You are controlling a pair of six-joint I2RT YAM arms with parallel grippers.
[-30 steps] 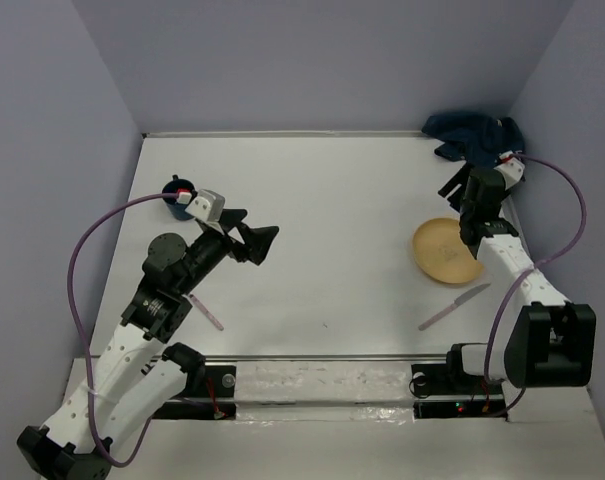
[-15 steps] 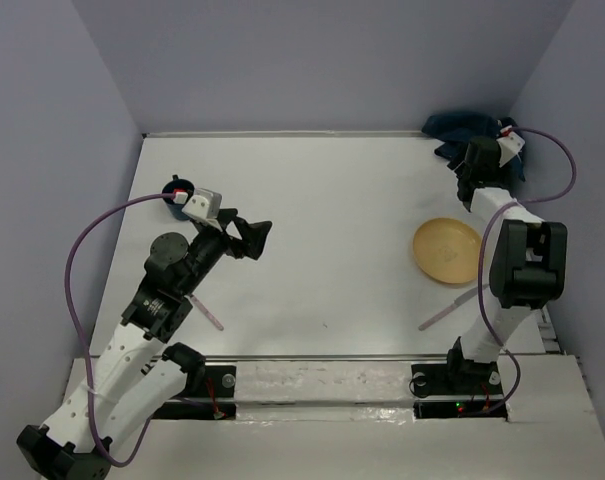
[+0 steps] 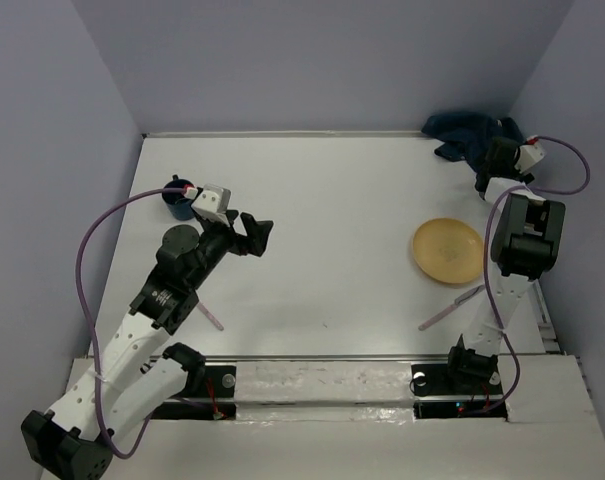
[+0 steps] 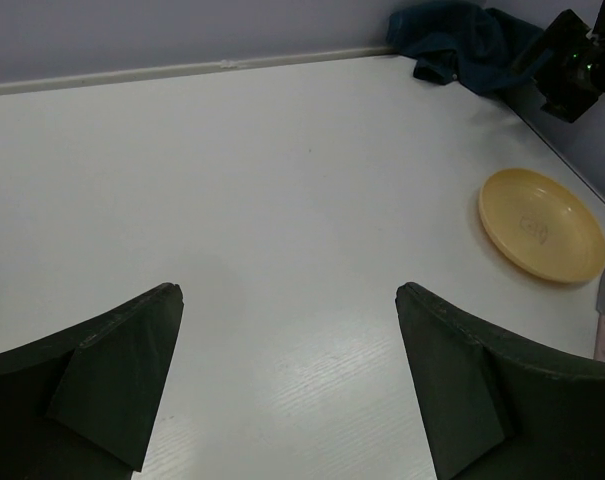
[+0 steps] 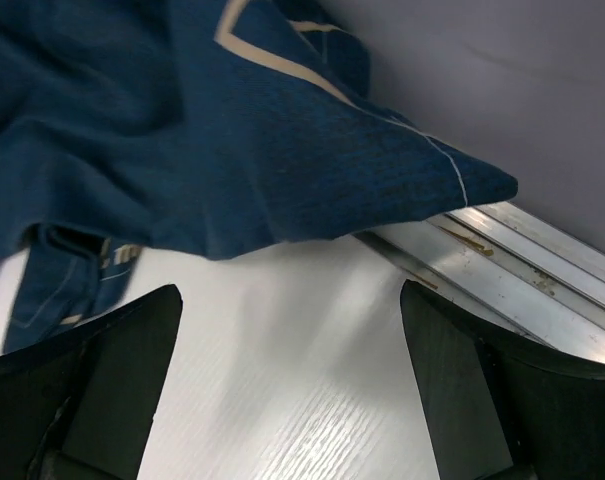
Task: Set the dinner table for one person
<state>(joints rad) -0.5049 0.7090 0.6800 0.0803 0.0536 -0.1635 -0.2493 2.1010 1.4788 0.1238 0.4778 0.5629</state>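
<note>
table: one dinner table (image 3: 352, 200), white, fills the overhead view; we see a metal rail (image 3: 322, 357) along its 6 o'clock edge
arms: two, bases at 6 o'clock, left and right
left gripper (image 4: 287, 295): jaws wide apart, nothing between them; hangs over the table's 9 o'clock half, pointing toward 3 o'clock
right gripper (image 5: 287, 300): jaws spread wide, gripping nothing; at the 1 o'clock corner, just beside the cloth's edge, bare tabletop between the fingers; we can't tell whether the fingers touch the cloth
plate (image 3: 447, 250): one, yellow, flat on the table at 3 o'clock
knife (image 3: 452, 308): one, pink handle, at 4 o'clock, just beside the plate's near edge
second utensil (image 3: 208, 313): one, pink handle, at 8 o'clock, partly under the left arm; we can't tell the type
cup (image 3: 179, 197): one, dark blue, at 10 o'clock, close to the left wrist
cloth (image 3: 467, 135): one, navy with pale outlines, bunched in the 1 o'clock corner
total loose items we count: five, all lying apart around the table's sides
</note>
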